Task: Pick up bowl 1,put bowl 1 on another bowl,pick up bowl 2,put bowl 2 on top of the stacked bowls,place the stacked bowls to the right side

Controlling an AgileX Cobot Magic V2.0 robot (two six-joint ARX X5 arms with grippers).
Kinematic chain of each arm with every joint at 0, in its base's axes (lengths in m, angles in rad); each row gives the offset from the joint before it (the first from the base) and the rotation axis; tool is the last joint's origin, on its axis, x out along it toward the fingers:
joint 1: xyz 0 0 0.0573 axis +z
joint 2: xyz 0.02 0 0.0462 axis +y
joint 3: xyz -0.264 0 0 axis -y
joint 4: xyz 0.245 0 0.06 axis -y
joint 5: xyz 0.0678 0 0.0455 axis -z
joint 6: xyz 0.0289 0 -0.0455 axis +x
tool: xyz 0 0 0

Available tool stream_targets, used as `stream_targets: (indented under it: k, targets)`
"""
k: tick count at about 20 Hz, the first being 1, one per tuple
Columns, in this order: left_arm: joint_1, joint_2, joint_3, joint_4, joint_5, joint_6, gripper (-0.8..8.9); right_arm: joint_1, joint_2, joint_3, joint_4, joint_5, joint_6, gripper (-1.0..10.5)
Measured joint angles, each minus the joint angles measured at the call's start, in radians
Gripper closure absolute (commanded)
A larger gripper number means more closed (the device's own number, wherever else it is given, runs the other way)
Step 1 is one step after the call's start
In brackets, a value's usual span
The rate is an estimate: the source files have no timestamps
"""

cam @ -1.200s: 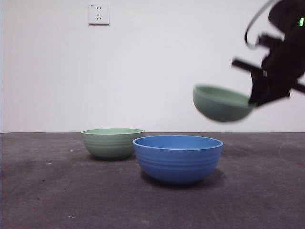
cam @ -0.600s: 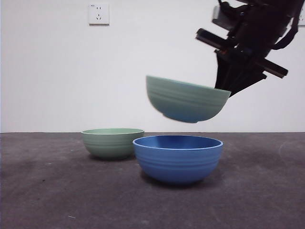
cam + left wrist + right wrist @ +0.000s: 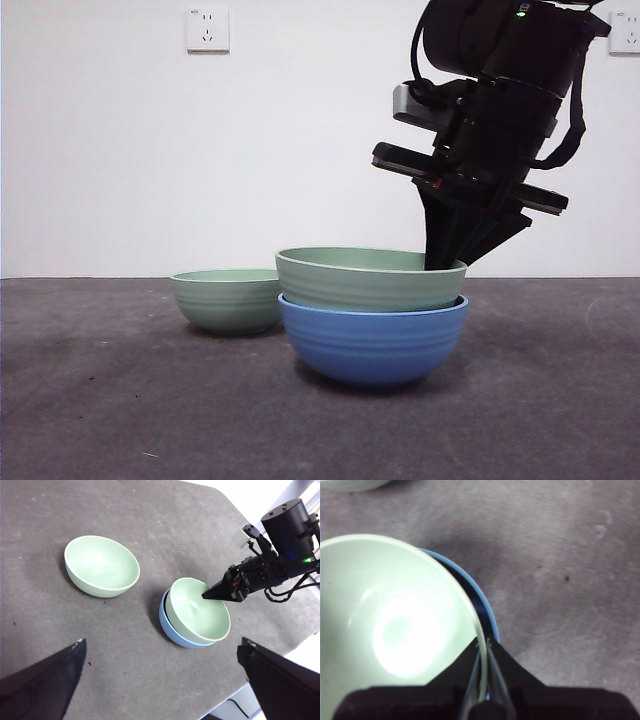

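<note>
1. the right gripper (image 3: 448,262) came down from above, big and dark, at the rim of a pale green bowl (image 3: 368,278), the first one of the task.
2. its two black jaws were pinched narrow on that bowl's rim, one inside the wall and one outside, as the right wrist view showed (image 3: 484,645).
3. the held green bowl sat nested in the blue bowl (image 3: 373,340), a little tilted, its rim higher on the side away from the gripper.
4. on the gripper's side the green bowl's rim was close to the blue rim; in the right wrist view a dark sliver of the blue bowl's inside (image 3: 479,601) showed beside the green wall.
5. the blue bowl stood on the dark grey table (image 3: 120,400), towards the table's near edge and well in from its side edges in the front view.
6. the second pale green bowl (image 3: 226,298) stood upright on the table, farther back than the blue one and apart from it, as the left wrist view (image 3: 101,566) showed.
7. the left gripper (image 3: 160,680) hung high above the table, well clear of all the bowls, its jaws spread wide and holding nothing.
8. a white wall socket (image 3: 207,29) sat on the pale wall behind.
</note>
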Motion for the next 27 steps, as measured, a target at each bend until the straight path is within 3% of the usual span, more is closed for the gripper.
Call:
stream_targets:
  k: [3,8,14,20,27]
  targets:
    - [0.000,0.024,0.000,0.000,0.000,0.000,1.86,0.005,0.000,0.000,-0.017,-0.001,-0.001,6.9]
    - [0.000,0.074,0.000,0.010,-0.042,0.000,1.86,0.005,-0.017,0.000,-0.014,-0.002,-0.001,6.9]
    - [-0.028,0.198,0.000,0.137,-0.060,-0.020,1.86,0.005,-0.252,0.000,-0.053,-0.004,0.000,6.9]
    - [-0.193,0.423,0.025,0.376,-0.220,-0.135,1.85,0.005,-0.563,0.000,-0.145,-0.004,0.010,6.9]
    - [-0.367,0.867,0.337,0.382,-0.491,-0.165,1.85,0.005,-0.740,0.000,-0.331,-0.004,0.037,6.9]
